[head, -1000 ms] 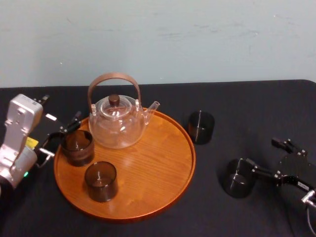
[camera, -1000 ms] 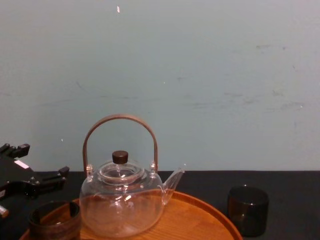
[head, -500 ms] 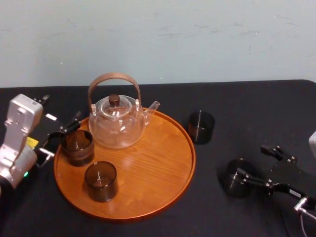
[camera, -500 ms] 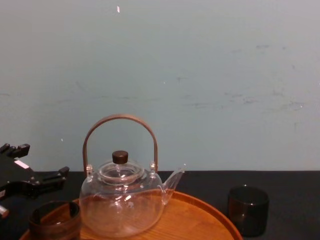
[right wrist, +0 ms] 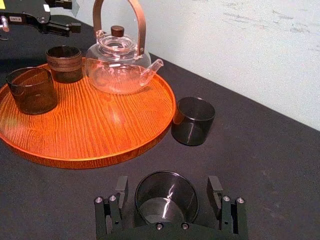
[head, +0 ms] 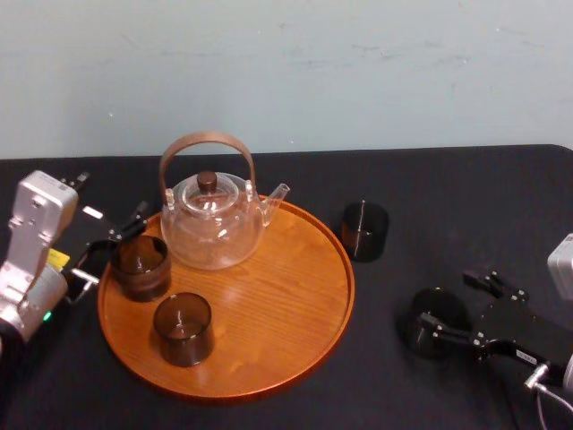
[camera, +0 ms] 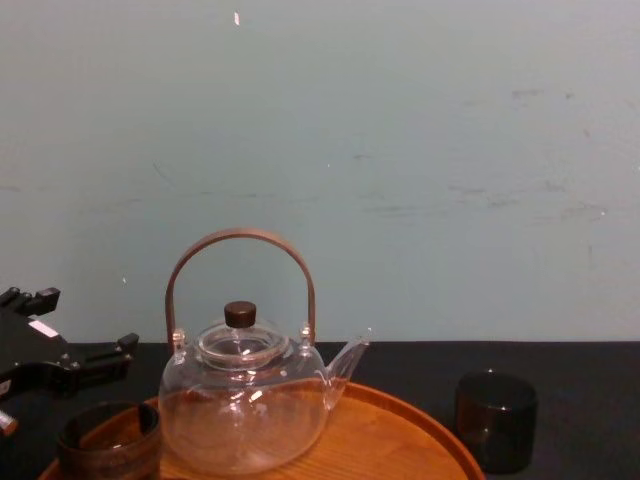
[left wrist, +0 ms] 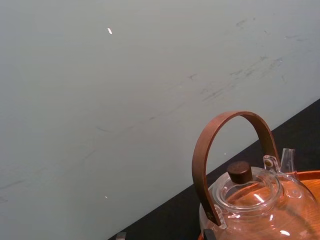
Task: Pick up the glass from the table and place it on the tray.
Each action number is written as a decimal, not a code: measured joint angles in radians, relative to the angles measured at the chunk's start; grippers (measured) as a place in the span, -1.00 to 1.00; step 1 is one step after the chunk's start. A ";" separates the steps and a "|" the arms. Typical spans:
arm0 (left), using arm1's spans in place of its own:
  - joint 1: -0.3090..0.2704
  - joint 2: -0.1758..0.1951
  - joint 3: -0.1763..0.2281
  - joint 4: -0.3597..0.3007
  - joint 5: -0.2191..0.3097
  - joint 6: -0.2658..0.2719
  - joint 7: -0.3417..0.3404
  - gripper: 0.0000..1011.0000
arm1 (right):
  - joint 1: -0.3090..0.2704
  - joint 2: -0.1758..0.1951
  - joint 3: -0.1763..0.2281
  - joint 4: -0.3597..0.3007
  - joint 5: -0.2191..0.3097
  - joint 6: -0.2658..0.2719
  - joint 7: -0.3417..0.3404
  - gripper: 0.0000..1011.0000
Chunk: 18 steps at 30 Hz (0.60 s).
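Smoked dark glass tumbler (head: 428, 324) stands on the black table cloth (head: 466, 197), to the right of the large round orange-brown wooden tray (head: 295, 296) and apart from it. Right gripper (head: 445, 299) is spread, with one finger on either side of the tumbler and a gap at each, so nothing is pinched. Over the last second its body has shifted sideways and a little lower, while the tumbler kept its place. Left gripper (head: 112, 246), also spread, remains at the tray's left rim beside a dark brown cup (head: 141, 266).
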 joint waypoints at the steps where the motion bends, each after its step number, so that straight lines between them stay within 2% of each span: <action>1: 0.000 0.000 0.000 0.000 0.000 0.000 0.000 0.98 | 0.000 -0.002 0.000 0.001 -0.001 0.001 0.001 0.98; 18: 0.000 0.000 0.000 0.000 0.000 0.000 0.000 0.98 | 0.004 -0.037 0.014 0.022 -0.022 0.033 0.013 0.98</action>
